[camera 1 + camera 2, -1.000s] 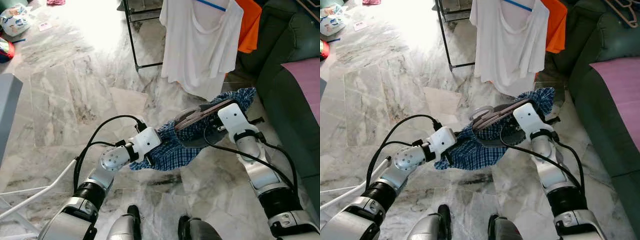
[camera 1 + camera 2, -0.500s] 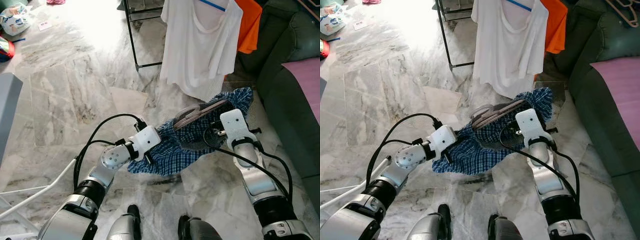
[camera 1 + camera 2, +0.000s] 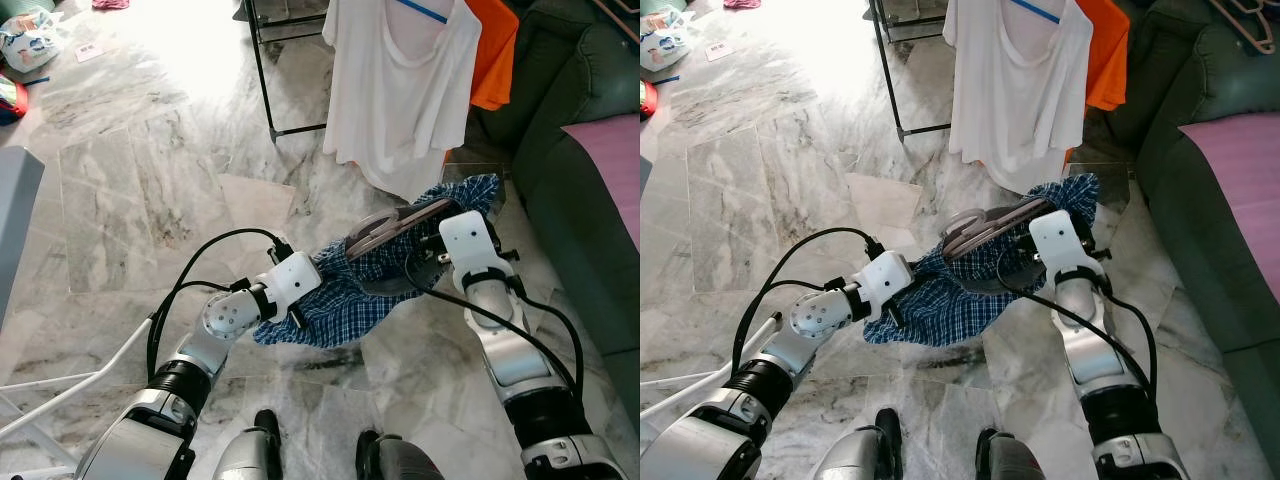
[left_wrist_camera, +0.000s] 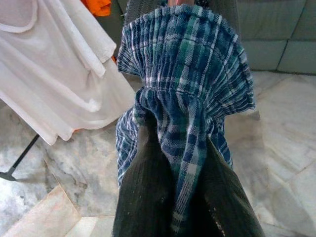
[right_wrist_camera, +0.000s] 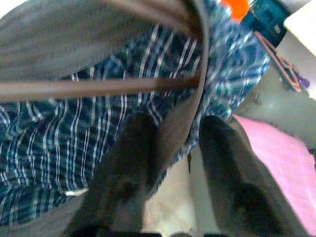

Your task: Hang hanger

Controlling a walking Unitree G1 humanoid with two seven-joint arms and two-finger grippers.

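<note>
We hold the plaid shirt (image 3: pixel 345 290): left gripper (image 4: pixel 185 197) clamps fabric, right gripper (image 5: pixel 173 148) clamps grey fabric edge; white shirt (image 3: pixel 400 90) at 12 o'clock.

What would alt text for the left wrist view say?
The left gripper pinches a bunched blue-green plaid shirt between its two black fingers. Behind hang a white T-shirt and marble floor.

Blue plaid shirt (image 3: pixel 340 290): spread between both tools, above the marble floor (image 3: pixel 140 190).
White T-shirt (image 3: pixel 400 90): hanging beyond it.
Dark sofa (image 3: pixel 580 150): at right.
</note>
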